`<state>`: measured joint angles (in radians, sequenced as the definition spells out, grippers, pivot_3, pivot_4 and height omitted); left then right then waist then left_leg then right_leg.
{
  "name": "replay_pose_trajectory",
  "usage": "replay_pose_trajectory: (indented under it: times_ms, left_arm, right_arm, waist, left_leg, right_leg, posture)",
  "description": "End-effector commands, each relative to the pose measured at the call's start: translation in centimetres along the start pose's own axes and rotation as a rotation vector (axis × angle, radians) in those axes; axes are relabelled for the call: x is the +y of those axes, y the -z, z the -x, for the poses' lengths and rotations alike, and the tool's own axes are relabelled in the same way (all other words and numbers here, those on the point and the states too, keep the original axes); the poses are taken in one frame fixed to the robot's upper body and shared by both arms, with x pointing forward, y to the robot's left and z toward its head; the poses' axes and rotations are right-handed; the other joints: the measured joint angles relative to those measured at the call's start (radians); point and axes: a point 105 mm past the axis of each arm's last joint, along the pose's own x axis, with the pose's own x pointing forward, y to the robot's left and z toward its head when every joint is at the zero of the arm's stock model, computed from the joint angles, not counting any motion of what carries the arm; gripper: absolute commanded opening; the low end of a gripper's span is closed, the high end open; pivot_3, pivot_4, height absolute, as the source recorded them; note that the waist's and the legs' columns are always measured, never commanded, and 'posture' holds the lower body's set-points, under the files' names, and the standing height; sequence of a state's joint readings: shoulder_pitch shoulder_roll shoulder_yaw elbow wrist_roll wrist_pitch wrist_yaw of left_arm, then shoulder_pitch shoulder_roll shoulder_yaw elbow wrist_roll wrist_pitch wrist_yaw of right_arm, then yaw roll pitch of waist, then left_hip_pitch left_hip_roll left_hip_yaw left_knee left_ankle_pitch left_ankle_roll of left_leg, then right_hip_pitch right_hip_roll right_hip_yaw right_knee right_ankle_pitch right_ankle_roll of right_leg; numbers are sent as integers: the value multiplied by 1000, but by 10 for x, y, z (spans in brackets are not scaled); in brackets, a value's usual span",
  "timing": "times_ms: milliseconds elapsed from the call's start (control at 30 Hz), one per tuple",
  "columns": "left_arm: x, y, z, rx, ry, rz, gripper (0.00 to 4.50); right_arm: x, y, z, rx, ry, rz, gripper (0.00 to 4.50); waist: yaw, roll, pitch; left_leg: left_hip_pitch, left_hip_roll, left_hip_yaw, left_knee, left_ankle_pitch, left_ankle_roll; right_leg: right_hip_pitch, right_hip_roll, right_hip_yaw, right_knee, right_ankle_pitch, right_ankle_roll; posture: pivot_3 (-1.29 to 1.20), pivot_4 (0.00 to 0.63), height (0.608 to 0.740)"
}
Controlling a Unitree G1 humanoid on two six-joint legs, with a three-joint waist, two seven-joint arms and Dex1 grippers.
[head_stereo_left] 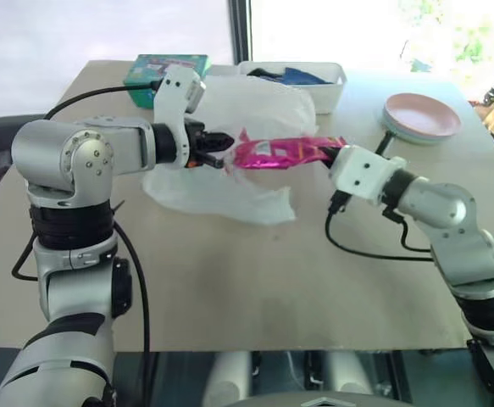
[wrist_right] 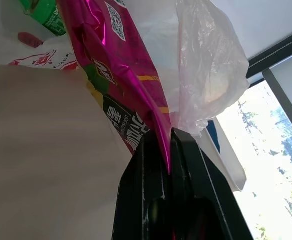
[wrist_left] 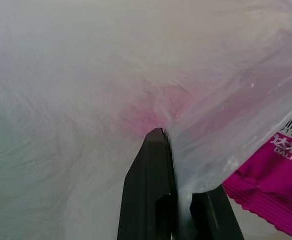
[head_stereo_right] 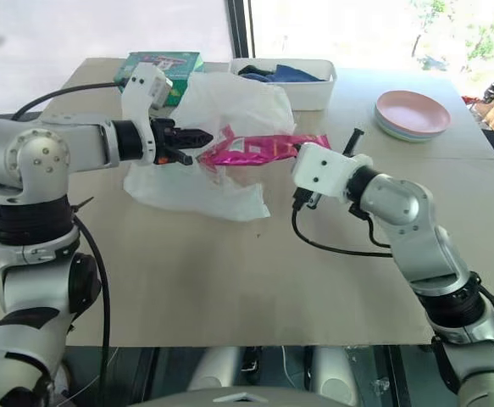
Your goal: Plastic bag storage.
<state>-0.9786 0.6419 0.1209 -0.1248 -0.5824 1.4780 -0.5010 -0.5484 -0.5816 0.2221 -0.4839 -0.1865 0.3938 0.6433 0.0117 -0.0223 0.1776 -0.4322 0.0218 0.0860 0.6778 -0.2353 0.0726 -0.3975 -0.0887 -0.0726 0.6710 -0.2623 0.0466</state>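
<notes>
white tub (head_stereo_left: pixel 327 91), pink plates (head_stereo_left: pixel 422 116) — teal box (head_stereo_left: pixel 149 68)

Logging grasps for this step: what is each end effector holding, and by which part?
Left end effector: plastic bag, pinched at its edge. Right end effector: pink snack packet, gripped at its end.

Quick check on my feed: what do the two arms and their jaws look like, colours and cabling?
Both arms have silver-grey rounded shells with black joint bands. Each wrist ends in a white boxy housing. The left gripper and right gripper each carry two slim black fingers. Black cables loop along the left arm and hang beneath the right arm.
</notes>
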Motion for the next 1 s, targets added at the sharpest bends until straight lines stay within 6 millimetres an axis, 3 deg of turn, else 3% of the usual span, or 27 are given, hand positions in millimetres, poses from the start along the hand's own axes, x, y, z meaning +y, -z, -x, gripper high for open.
replay_pose_trajectory:
  times_ms: [33,200,367,433,500,600,767,900,1000]
  left_arm:
    - [-6,-16,9,-63,30,-15,0]
    - [-19,-37,21,-160,156,67,0]
    - [-17,-45,25,-185,167,119,0]
    - [-15,-43,23,-172,150,131,0]
    - [-11,-38,16,-150,112,133,0]
    - [-8,-35,11,-129,74,128,0]
    - [2,-38,-3,-146,-50,69,0]
    - [3,-43,-14,-194,-109,107,0]
    - [2,-40,-14,-195,-128,118,0]
  right_arm:
    - [-14,-12,0,-32,62,52,83]
    - [-2,-3,-27,10,60,126,83]
    - [6,2,-44,28,51,213,83]
    - [9,-7,-54,-5,45,224,83]
    - [17,-33,-63,-120,20,163,83]
    - [30,-51,-63,-209,-46,122,83]
    - [33,-48,-53,-189,-94,16,83]
    - [32,-34,-49,-91,-86,-89,83]
    - [19,-11,-45,40,23,-124,83]
  waist:
    - [0,0,0]
    - [-6,0,0]
    - [-14,0,0]
    - [-19,0,0]
    - [-25,0,0]
    - [-27,0,0]
    - [-20,0,0]
    - [-20,0,0]
    - [-23,0,0]
  left_leg:
    - [0,0,0,0,0,0]
    - [0,0,0,0,0,0]
    - [0,0,0,0,0,0]
    - [0,0,0,0,0,0]
    - [0,0,0,0,0,0]
    - [1,0,0,-1,1,-1]
    - [1,-1,0,-1,1,-1]
    - [1,-1,-1,-1,1,-1]
    - [0,0,0,-1,1,-1]
  right_leg:
    - [0,0,0,0,0,0]
    - [0,0,0,0,0,0]
    - [0,0,0,1,0,0]
    - [0,0,0,1,0,0]
    - [0,0,0,1,0,0]
    - [-1,1,0,1,0,0]
    - [0,0,-1,0,0,0]
    - [0,0,-1,1,0,0]
    - [-1,0,-1,1,0,0]
  posture:
    - [0,150,740]
    - [0,150,740]
    - [0,150,740]
    - [0,150,740]
    - [0,150,740]
    - [0,150,740]
    - [0,150,740]
    - [0,150,740]
    - [0,150,740]
